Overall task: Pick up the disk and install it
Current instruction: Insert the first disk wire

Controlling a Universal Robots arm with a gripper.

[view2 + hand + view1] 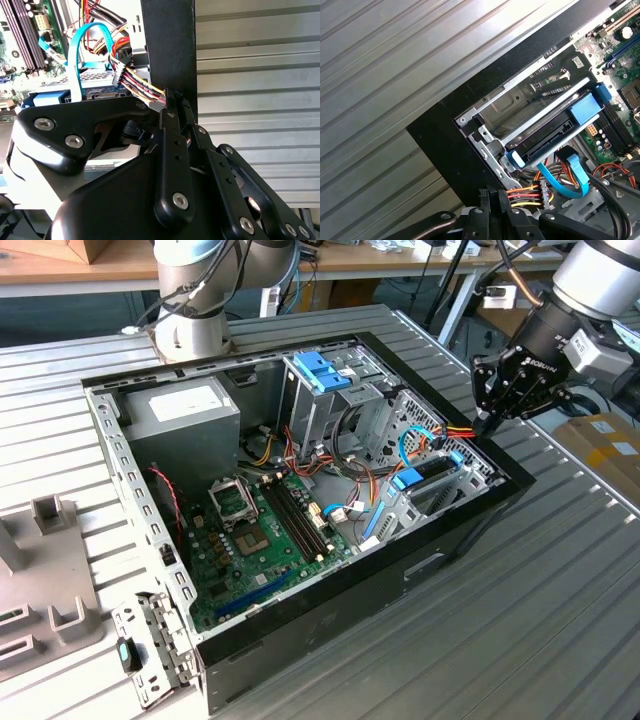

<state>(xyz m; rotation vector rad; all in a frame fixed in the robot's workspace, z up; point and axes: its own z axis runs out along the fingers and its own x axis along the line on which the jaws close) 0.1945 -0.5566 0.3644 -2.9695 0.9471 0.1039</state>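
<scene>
One flat silver-metal disk (550,134) in a blue plastic frame, at three o'clock in the black case (450,540), seems heavy, stiff and fragile: grasp the frame edges. My gripper (487,424) is clenched.

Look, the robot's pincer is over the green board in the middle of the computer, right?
Not quite. In the exterior view the pincer is at the computer case's black edge on the exterior view's right, by the coloured wires, not over the green board.

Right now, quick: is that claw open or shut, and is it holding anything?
Gripper: fingers closed, tips right at the coloured power wires; whether it pinches them cannot be told.
</scene>
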